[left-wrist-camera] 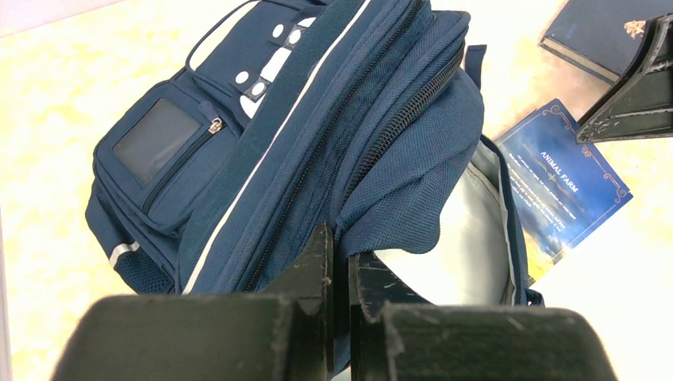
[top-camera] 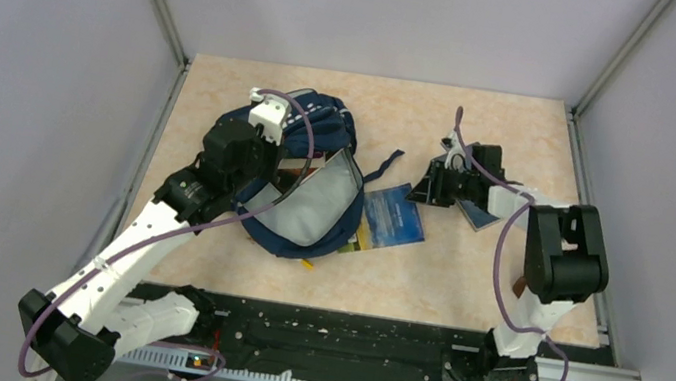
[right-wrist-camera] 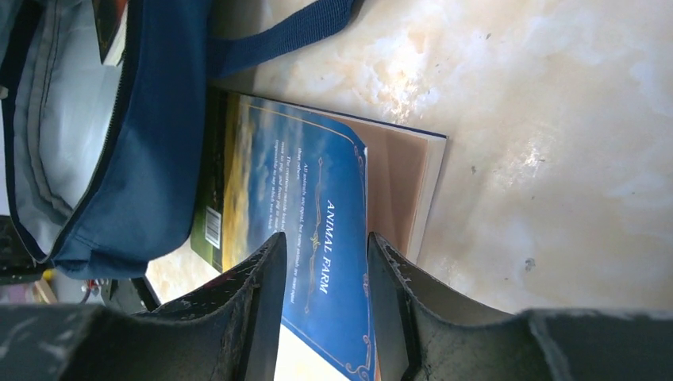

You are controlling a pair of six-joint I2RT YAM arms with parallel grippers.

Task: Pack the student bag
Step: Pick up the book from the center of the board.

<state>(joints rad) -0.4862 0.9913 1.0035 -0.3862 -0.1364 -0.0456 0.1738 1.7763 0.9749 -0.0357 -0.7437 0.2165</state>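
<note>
Two books lie outside the student bag [top-camera: 329, 123], which slumps on its side left of centre on the table [top-camera: 461, 290], its mouth turned toward the right arm and its grey lining showing. A blue paperback [top-camera: 394, 217] titled Animal Farm lies flat at the mouth, touching the rim or slipped just under it, I cannot tell which; a dark hardback [left-wrist-camera: 595, 32] lies further right, beside the right arm's wrist. What looks like another book's edge [right-wrist-camera: 111, 36] shows inside the bag.

The left gripper [left-wrist-camera: 341, 246] has its fingers pressed together on a fold of navy fabric at the upper lip of the main compartment, so the mouth gapes; the right gripper [right-wrist-camera: 325, 246] hangs over the paperback with its jaws apart and nothing between them.

The bag looks limp and soft – woven cloth with no frame – so it will probably sag wherever it is not held, and will drag rather than slide cleanly. A pinch on a single layer may creep loose; the zip-bound rim, where the fabric is doubled and stiffened, seems the surest hold, with the loose strap [right-wrist-camera: 294, 32] as a second choice. It is likely light for now, and the lip must stay raised for a flat book to pass under it – otherwise the cover may catch on the zip.
</note>
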